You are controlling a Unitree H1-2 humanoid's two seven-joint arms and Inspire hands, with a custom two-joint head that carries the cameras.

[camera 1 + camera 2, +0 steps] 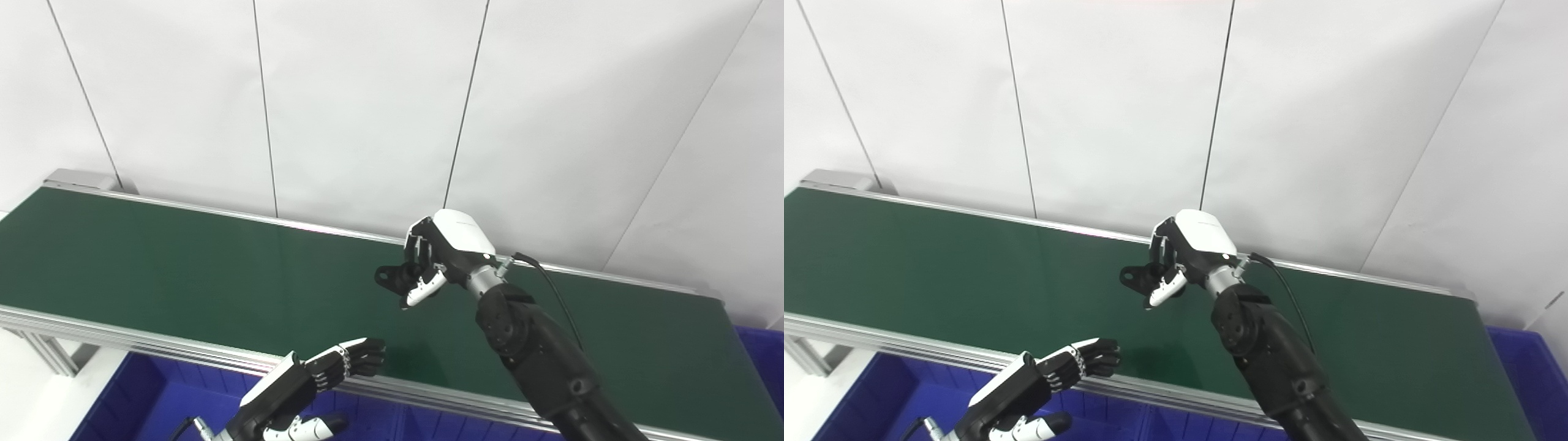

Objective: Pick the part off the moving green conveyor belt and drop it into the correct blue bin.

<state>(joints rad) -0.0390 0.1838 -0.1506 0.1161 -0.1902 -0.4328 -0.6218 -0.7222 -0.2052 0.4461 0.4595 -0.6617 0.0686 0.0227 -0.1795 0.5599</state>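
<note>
The right hand (444, 257) is clamped on the black part (395, 275), held above the belt (153, 269), while the left hand (306, 383), fingers apart and holding nothing, hangs lower over the bin (147, 398).

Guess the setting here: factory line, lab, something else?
Probably a lab mock-up of a factory sorting station. A green conveyor belt with aluminium rails runs past plain white wall panels, blue bins sit beside it, and the right hand holds a small black part above the belt.
</note>
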